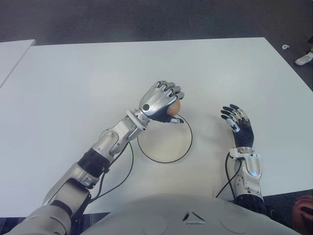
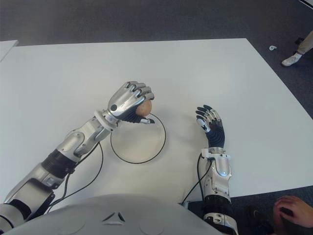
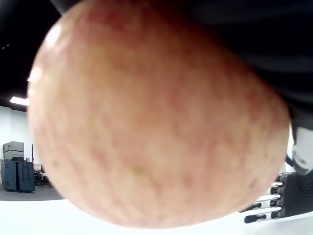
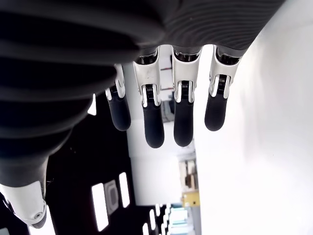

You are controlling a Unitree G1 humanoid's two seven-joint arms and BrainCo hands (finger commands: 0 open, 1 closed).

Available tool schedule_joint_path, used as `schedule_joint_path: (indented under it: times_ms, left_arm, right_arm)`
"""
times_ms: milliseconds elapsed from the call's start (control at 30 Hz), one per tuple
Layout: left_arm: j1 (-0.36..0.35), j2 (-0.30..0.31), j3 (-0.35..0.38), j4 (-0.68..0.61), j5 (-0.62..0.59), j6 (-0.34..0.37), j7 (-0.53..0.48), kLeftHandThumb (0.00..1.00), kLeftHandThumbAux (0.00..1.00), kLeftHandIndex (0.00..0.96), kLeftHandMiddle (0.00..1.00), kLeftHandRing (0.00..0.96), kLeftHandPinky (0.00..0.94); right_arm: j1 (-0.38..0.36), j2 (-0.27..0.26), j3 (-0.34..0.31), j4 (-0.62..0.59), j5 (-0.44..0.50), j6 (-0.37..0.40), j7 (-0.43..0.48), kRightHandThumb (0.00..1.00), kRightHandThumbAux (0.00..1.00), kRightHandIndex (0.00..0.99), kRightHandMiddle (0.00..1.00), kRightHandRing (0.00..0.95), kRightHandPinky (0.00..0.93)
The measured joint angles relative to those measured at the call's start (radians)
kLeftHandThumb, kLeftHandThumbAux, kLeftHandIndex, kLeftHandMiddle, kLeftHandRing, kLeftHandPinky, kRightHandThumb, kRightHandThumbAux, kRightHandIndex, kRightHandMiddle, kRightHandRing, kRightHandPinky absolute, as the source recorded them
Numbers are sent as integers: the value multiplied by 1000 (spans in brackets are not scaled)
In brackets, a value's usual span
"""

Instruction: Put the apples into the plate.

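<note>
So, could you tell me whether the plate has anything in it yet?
Empty: the plate shows only bare white; the left hand holds the apple over its far rim.

Silver-shelled arms with black joints and trailing black cables, each hand [image 1: 161, 100] silver-backed with black-padded fingers [image 4: 153, 128].
</note>
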Motion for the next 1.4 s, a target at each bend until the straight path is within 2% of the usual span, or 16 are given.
schedule_joint_path:
  times_ms: [133, 800, 1067, 1400]
  left_arm:
    - [-14, -12, -21, 38, 7, -3, 18, 751, 687, 446, 818, 848, 835]
    - [-7, -33, -74, 64, 6, -20, 26, 751, 687, 446, 817, 841, 838]
    - [15, -41, -80, 116, -4, -21, 26, 751, 687, 447, 809, 834, 826]
    - [37, -45, -80, 122, -26, -24, 26, 751, 687, 447, 802, 828, 819]
  right_arm:
    - [3, 8, 9, -8, -13, -1, -10, 389, 608, 211, 303, 277, 270]
    - [26, 35, 43, -41, -32, -1, -43, 389, 608, 211, 303, 277, 270]
    - [37, 39, 49, -53, -35, -1, -48, 389, 608, 211, 303, 277, 270]
    - [46, 38, 58, -61, -35, 0, -53, 389, 608, 211, 303, 277, 270]
